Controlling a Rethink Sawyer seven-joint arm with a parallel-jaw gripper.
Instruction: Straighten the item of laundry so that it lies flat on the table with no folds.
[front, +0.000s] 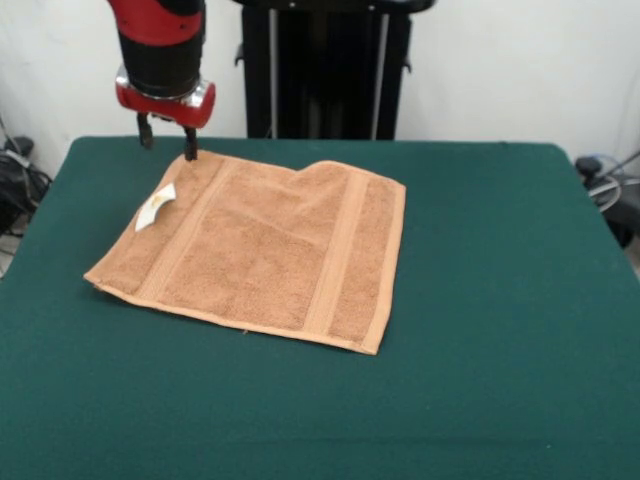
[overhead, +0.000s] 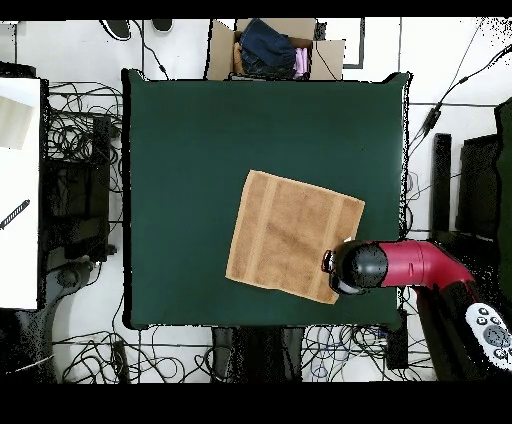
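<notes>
The item of laundry is an orange-tan towel lying spread out on the green table, with woven bands near two ends and a white label by its left edge. A slight rise shows along its far edge. My gripper hangs over the towel's far left corner, open, with one fingertip at the corner's edge and the other off the cloth. From above, the towel lies right of the table's middle, and the red arm covers part of its right edge.
A cardboard box with clothes stands past the table's top edge in the overhead view. Cables lie on the floor all round the table. A white surface is at the left, and a remote at the lower right.
</notes>
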